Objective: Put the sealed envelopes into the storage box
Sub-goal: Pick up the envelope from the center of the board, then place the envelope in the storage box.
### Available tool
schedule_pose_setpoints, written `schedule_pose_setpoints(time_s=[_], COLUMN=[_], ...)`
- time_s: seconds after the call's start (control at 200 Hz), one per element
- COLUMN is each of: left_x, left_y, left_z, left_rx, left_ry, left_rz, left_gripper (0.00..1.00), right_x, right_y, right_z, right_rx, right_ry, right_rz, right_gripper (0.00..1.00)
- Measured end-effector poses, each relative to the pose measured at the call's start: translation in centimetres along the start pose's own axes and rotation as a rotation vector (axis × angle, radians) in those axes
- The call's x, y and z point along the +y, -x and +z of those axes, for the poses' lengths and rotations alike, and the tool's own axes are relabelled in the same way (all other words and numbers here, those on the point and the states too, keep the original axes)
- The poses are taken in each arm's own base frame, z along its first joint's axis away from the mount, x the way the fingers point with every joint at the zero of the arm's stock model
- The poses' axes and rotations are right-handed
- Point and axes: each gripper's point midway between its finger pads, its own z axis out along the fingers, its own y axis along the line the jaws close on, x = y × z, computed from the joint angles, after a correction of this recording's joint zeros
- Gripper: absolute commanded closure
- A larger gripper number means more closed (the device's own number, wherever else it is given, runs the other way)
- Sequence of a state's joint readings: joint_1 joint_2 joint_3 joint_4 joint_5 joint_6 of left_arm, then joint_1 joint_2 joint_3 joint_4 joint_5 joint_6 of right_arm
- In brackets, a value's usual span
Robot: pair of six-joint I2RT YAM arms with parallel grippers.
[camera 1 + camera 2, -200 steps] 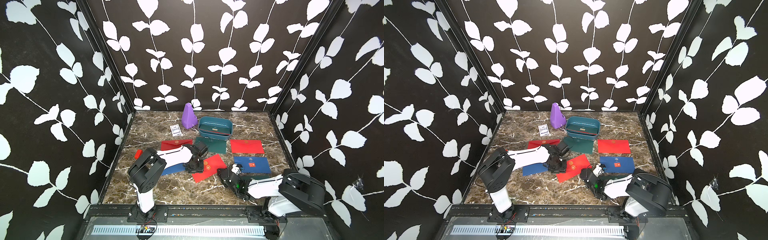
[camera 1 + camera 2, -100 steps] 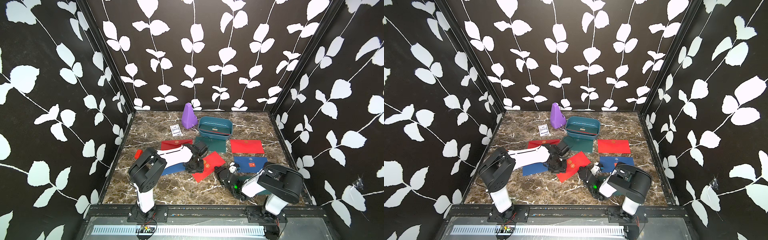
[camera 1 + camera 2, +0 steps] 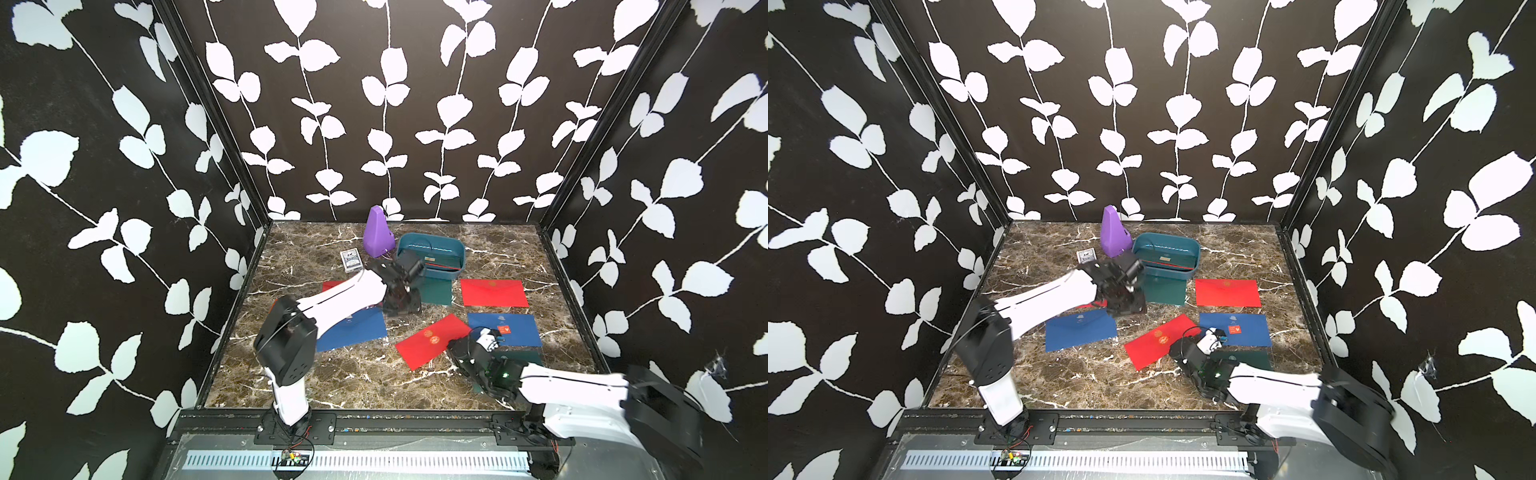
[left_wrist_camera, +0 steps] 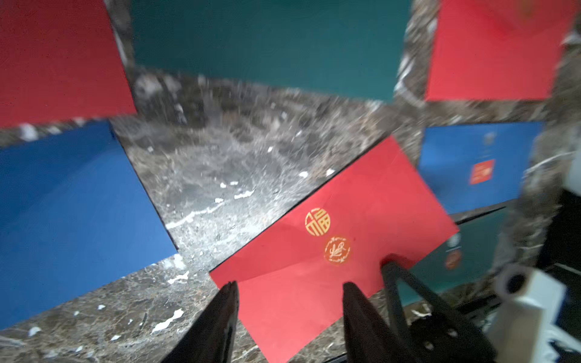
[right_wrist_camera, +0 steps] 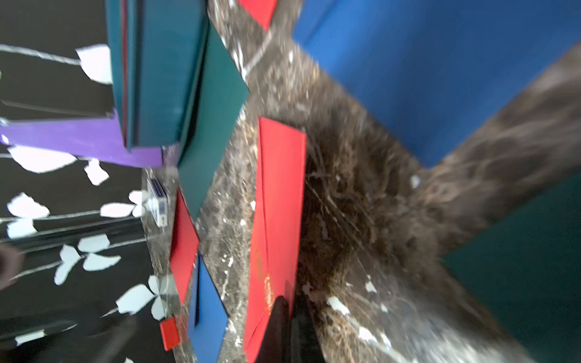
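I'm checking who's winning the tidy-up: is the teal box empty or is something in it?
Not empty. The storage box holds a dark envelope, and a red envelope's edge shows beside it; how many, cannot tell.

Pyramid: tall purple plastic pyramid-shaped object point(image 3: 377, 235), upright near the back of the tabletop.
Card pack: small white-and-blue printed card pack point(image 3: 350, 260), flat, just beside the pyramid.
Block: small red block point(image 5: 169, 333), on the tabletop close to a wall.
Tabletop: dark brown marble-patterned surface point(image 3: 353, 382), white-veined.
Walls: black panels printed with white leaves point(image 3: 374, 124), enclosing three sides.
Front strip: slotted metal strip point(image 3: 415, 461) along the near edge.
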State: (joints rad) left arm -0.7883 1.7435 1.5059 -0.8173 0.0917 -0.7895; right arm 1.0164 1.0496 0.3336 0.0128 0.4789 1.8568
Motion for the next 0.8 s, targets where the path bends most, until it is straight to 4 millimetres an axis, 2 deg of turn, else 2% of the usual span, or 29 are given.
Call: schedule_pose_setpoints(time_s=[0.075, 0.15, 0.235, 0.33, 0.425, 0.59, 0.72, 0.8], left_x=[0.1, 1.5, 4.0, 7.0, 9.5, 13.7, 16.2, 17.0], left_y=[3.0, 5.4, 6.9, 7.1, 5.3, 0.0, -4.0, -5.6], left_z=[-3.4, -5.4, -6.0, -5.5, -4.2, -3.2, -3.4, -3.5], left_rx=[-0.11, -0.185, -0.23, -0.239, -0.199, -0.124, -0.097, -0.088], left_ry=[-0.01, 0.018, 0.094, 0.184, 0.258, 0.346, 0.357, 0.35], left_rz=[-0.022, -0.055, -0.092, -0.124, -0.137, -0.178, -0.225, -0.248], left_gripper=[0.43, 0.43, 0.43, 0.43, 0.43, 0.43, 0.43, 0.43], right_x=[0.8, 1.9, 4.4, 8.1, 11.8, 17.6, 21.0, 22.1], right_y=[1.5, 2.7, 3.8, 4.6, 5.3, 7.6, 9.6, 10.4], right_z=[-1.2, -2.0, -2.9, -3.7, -4.0, -2.7, 0.1, 2.3], right_rx=[-0.047, -0.09, -0.135, -0.174, -0.209, -0.288, -0.354, -0.383], right_ry=[0.002, -0.011, -0.012, 0.022, 0.048, 0.082, 0.093, 0.092], right_rz=[0.005, -0.003, -0.008, 0.011, 0.023, 0.087, 0.154, 0.202], right_gripper=[1.0, 1.0, 1.0, 1.0, 1.0, 1.0, 1.0, 1.0])
